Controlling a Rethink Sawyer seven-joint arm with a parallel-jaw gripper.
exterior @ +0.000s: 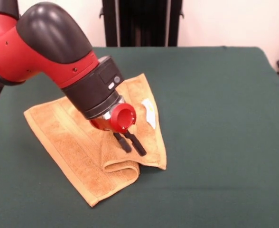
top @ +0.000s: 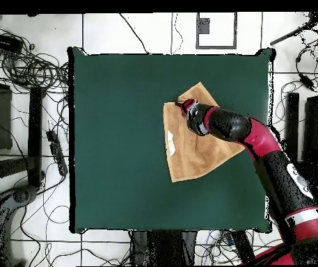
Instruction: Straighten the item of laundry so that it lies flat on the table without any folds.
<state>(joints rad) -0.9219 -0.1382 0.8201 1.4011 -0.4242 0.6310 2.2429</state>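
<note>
The orange-tan towel (exterior: 68, 137) lies on the left middle of the dark green table (exterior: 215, 118), rumpled, with one side folded over itself and a rolled fold at its near edge. Its white tag (exterior: 149, 113) shows on the folded part. My gripper (exterior: 135, 151) hangs tilted just above the fold, its two black fingers slightly apart and holding nothing. In the overhead view the towel (top: 189, 153) lies right of the table's (top: 120, 139) centre, with the tag (top: 170, 144) at its left edge and the gripper (top: 184, 106) over its upper corner.
The red and black arm (exterior: 44, 47) comes in from the upper left and hides part of the towel. Cables and stands (top: 22, 69) lie on the floor round the table.
</note>
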